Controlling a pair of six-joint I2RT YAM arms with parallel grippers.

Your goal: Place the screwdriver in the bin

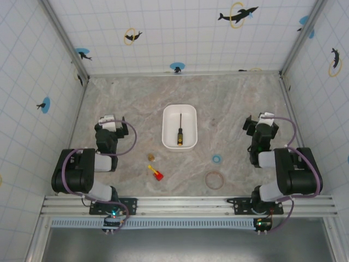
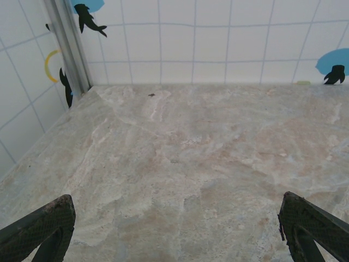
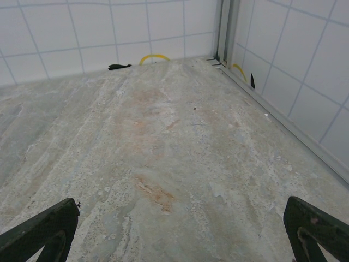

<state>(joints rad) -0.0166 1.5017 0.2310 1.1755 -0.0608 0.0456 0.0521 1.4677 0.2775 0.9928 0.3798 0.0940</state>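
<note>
Two arms are folded up at the near corners, and most of what you see is the table (image 1: 229,103). It's a matte beige-grey marbled stone-look top with rusty streaks and a few darker patches. The room is basically a box of white square tiles with grey grout lines on three sides. The walls are dotted with black dolphin stickers (image 1: 238,13), some jumping through yellow rings and some sat on blue discs, and aluminium posts (image 1: 65,39) run up the back corners. A metal rail (image 1: 185,204) runs along the near edge where the bases are bolted. The bin (image 1: 166,128) sits about mid-table with its long side running away from the arms. The screwdriver (image 1: 179,132) is lying flat inside it, handle at the near end, shaft pointing at the back wall. Out on the stone in front of the bin there's a small brass-coloured bit (image 1: 151,157), a stubby red-and-yellow piece (image 1: 156,173), a little blue ring (image 1: 217,159) and a bigger brownish ring (image 1: 214,178), all apart from each other. The left gripper (image 2: 175,210) is spread wide, its dark fingers (image 2: 43,226) at the bottom corners of the wrist view with just stone between them. The right gripper (image 3: 181,210) is the same deal, fingers wide apart and gripping nothing, with the right-hand wall close by.
</note>
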